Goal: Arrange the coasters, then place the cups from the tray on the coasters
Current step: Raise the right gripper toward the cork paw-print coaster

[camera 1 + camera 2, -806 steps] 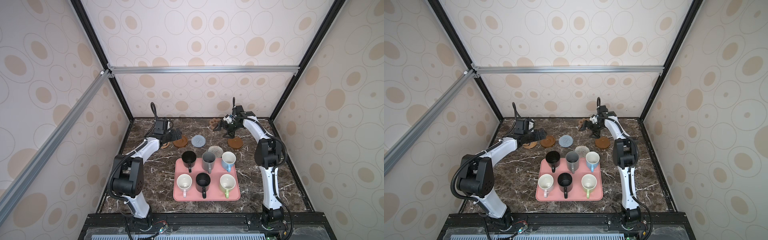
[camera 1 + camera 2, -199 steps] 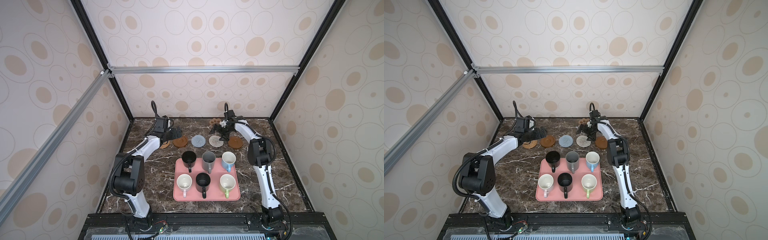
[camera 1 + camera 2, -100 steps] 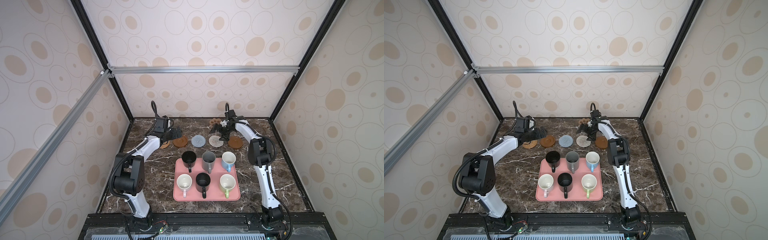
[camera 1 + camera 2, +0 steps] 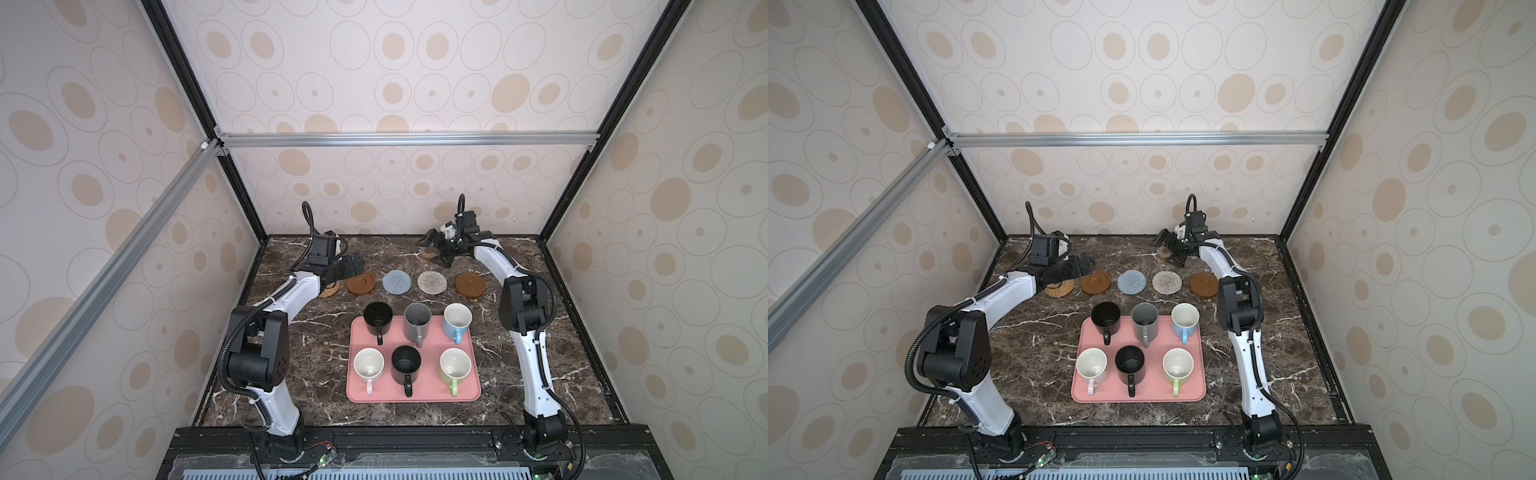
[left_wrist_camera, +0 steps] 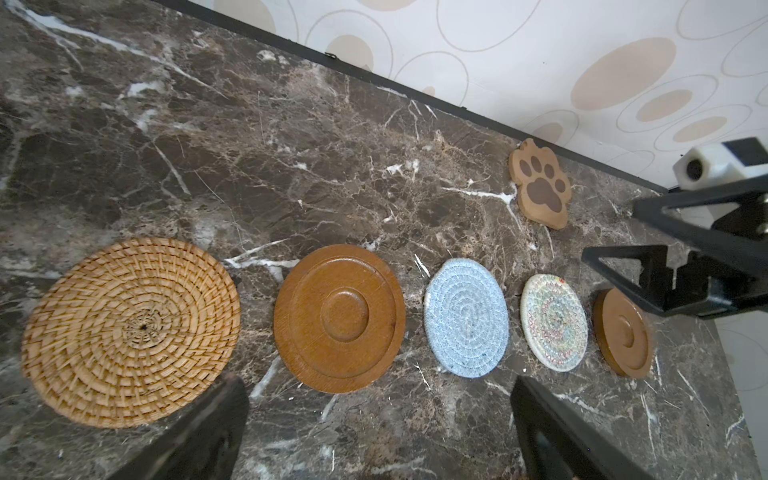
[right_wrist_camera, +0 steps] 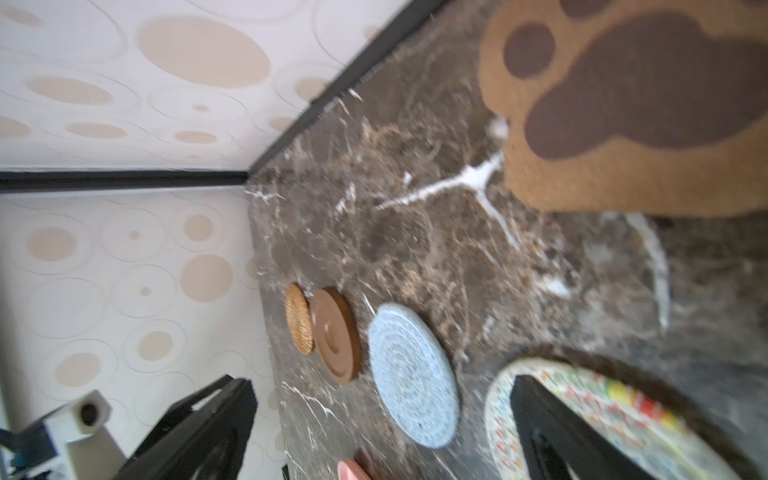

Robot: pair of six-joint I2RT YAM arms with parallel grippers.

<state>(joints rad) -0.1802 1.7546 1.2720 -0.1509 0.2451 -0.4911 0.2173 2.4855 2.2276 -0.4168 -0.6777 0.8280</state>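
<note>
Paw mat [image 5: 540,185]: looks flat, stiff, light | lies at back by wall [image 5: 540,62], near right claw [image 4: 437,252] | right claw wide, empty | left claw [image 5: 376,382] wide, empty | pinch its edges; may slide on table [image 5: 291,145]

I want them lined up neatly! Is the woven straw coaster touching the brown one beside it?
Apart. The left wrist view shows dark marble between the woven coaster and the brown disc.

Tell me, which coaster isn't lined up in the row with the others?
The tan paw-shaped coaster. It lies alone near the back wall, while the five round coasters sit in a row.
</note>
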